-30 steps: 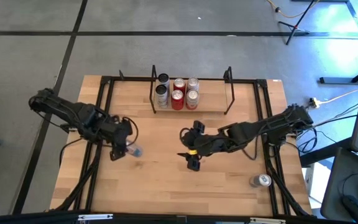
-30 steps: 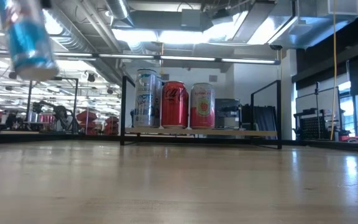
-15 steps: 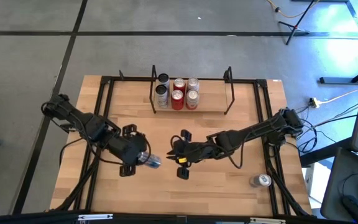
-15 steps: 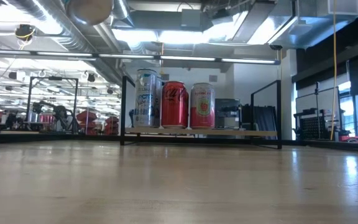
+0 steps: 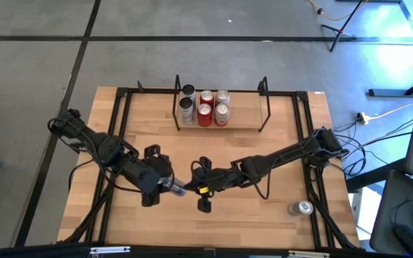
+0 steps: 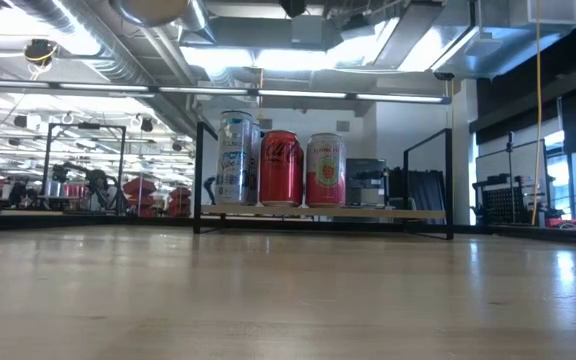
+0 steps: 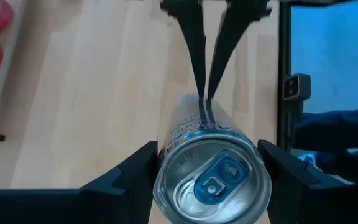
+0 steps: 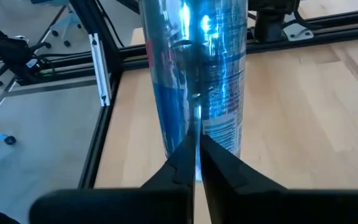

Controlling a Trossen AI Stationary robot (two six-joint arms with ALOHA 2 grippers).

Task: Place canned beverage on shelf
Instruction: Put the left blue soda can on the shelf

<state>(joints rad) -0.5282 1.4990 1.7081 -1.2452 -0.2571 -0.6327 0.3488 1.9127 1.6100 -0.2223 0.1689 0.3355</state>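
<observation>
A blue and silver can [image 5: 176, 188] hangs above the table's middle near part, tilted, nearer upright than level, with my left gripper [image 5: 158, 185] shut on it. In the left wrist view the can's top [image 7: 207, 178] faces the camera. My right gripper [image 5: 198, 190] reaches in from the table's right, shut, its tips at the can's side. The low view shows only the can's bottom [image 6: 149, 8] at the picture's top. The shelf [image 5: 244, 126] stands at the table's far middle, with several cans [image 5: 204, 107] upright on its left half. My left gripper pinches the can between its two fingers [image 7: 127, 181], one on each side of the wall near the top end [image 7: 166, 163]. The fingers come steeply down from the table's left and lie along the can. The can is lifted clear of the table. My right gripper's shut fingertips [image 7: 204, 87] meet the can's side wall [image 7: 205, 107] near its bottom end. They come slanting down from the table's right. In the right wrist view the fingers [image 8: 196, 155] stand against the can's blue wall [image 8: 194, 68].
A silver can [image 5: 301, 208] stands upright on the table at the near right, by the right black rail [image 5: 314, 179]. A matching rail [image 5: 113, 129] runs along the left side. Bare wood lies between the shelf and the grippers.
My left gripper has carried the can toward the table's near edge and right, and the can has tipped from near upright to a slant. My right gripper has moved toward the table's left and near edge, up to the can.
</observation>
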